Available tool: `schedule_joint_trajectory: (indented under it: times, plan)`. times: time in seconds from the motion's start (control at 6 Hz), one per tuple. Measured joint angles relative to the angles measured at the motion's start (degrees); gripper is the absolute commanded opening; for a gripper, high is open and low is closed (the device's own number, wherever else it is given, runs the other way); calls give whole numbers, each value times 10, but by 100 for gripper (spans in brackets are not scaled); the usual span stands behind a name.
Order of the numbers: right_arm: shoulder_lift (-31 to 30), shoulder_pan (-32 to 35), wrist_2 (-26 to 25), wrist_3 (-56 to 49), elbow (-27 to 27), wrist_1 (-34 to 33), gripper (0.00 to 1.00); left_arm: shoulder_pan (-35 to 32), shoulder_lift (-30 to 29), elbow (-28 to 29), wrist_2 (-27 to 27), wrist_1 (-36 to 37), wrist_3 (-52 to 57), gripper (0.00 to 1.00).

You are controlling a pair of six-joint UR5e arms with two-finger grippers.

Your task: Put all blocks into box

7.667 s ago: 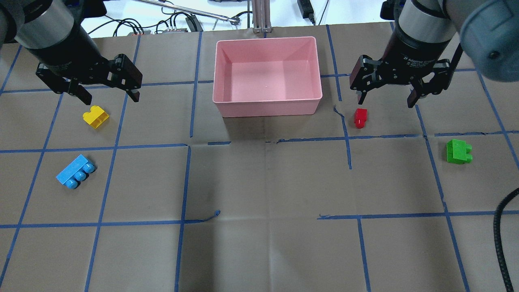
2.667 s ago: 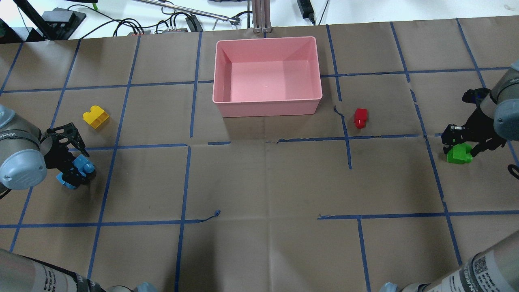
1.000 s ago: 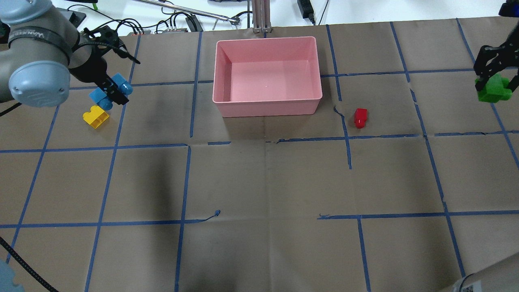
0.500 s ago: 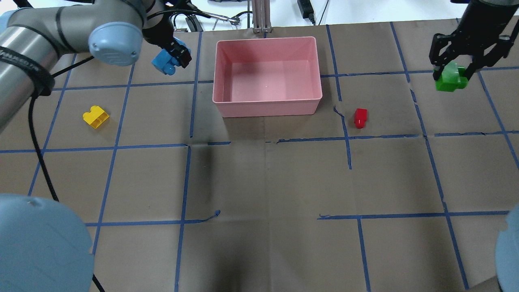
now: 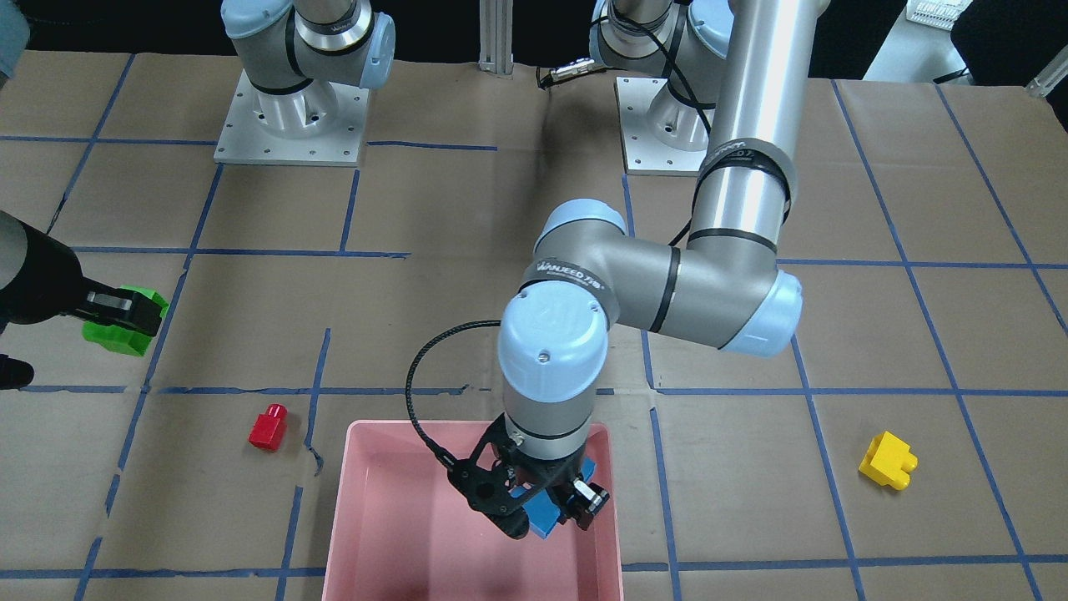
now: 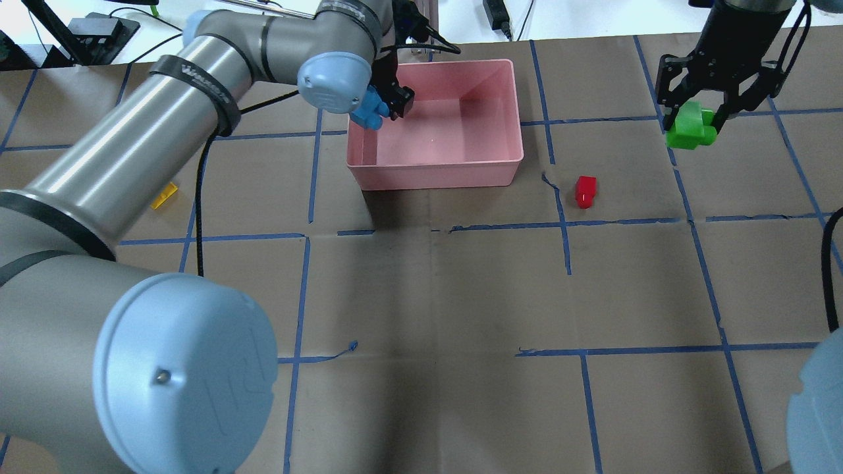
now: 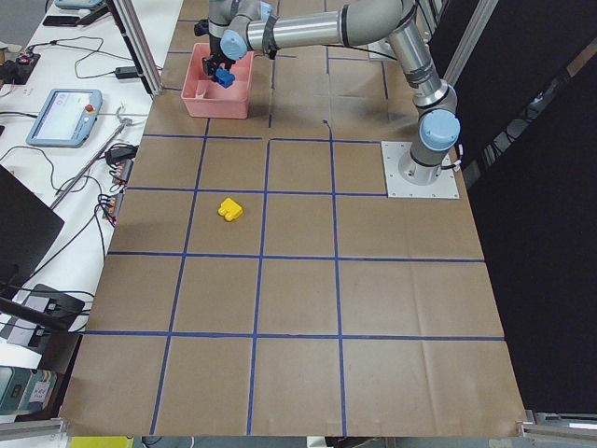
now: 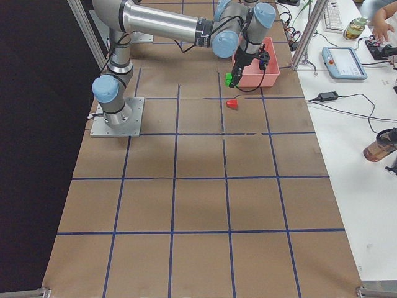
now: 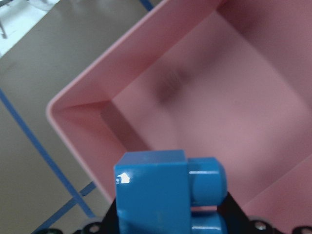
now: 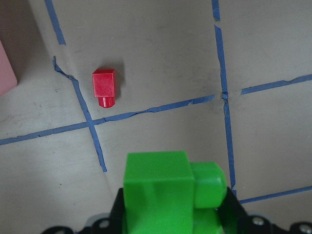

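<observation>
My left gripper (image 6: 387, 104) is shut on the light-blue block (image 6: 369, 113) and holds it over the left part of the pink box (image 6: 435, 172). The left wrist view shows the block (image 9: 156, 190) above the box's inner corner (image 9: 73, 100). My right gripper (image 6: 695, 118) is shut on the green block (image 6: 688, 130) and holds it in the air, right of the box. The red block (image 6: 585, 191) lies on the table between them, and also shows in the right wrist view (image 10: 104, 84). The yellow block (image 5: 889, 461) lies far left, mostly hidden by my left arm in the overhead view (image 6: 164, 195).
My long left arm (image 6: 164, 131) stretches across the table's left half. Both arm bases (image 5: 292, 125) stand at the robot's side. Cables and gear (image 6: 290, 36) lie beyond the far edge. A black cable (image 6: 831, 263) hangs at the right.
My left gripper has carried the light-blue block rightward from beside the box to over its left part. My right gripper has moved left with the green block, closer to the box.
</observation>
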Motion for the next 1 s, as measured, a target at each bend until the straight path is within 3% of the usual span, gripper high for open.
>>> schedule_joint_trajectory:
  times: [0.17, 0.67, 1.0]
  plan:
    - [0, 0, 0, -1, 0, 0, 25, -9, -13, 2, 6, 1, -15, 98]
    - [0, 1, 0, -2, 1, -1, 25, 19, 6, -1, -18, -15, -19, 99]
    - [0, 18, 1, 7, 0, -17, 26, 101, 69, -29, -35, -121, 39, 99]
